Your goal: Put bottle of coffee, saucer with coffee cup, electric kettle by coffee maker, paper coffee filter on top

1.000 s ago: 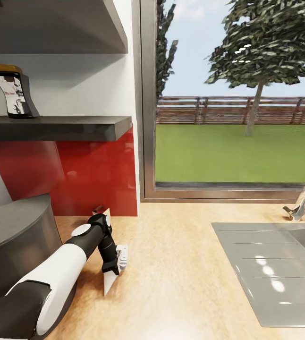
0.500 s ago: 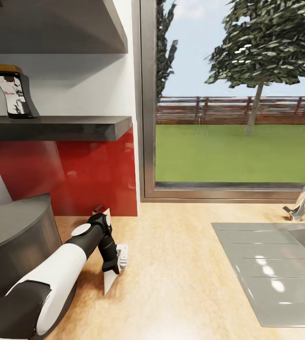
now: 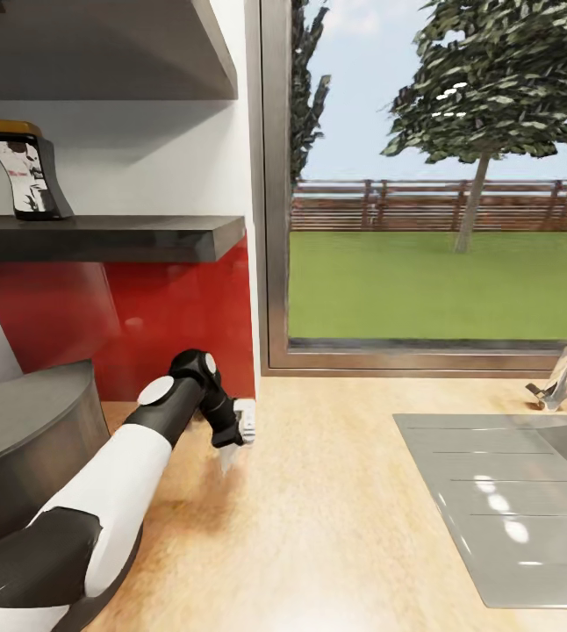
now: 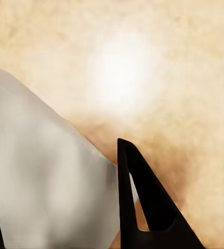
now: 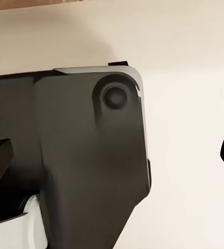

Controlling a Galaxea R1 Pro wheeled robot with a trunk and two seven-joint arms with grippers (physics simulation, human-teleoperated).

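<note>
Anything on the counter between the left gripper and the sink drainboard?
Nothing: head view shows bare countertop between the left gripper, holding the paper coffee filter, and the drainboard.

Big window [image 3: 433,175] behind the counter: lawn, wooden fence, trees, blue sky. Glossy red backsplash [image 3: 143,325] by its left edge, white wall above. Steel sink drainer [image 3: 494,500] at the counter's right edge; tap [image 3: 557,386], probably red-knobbed. Even daylight.
</note>
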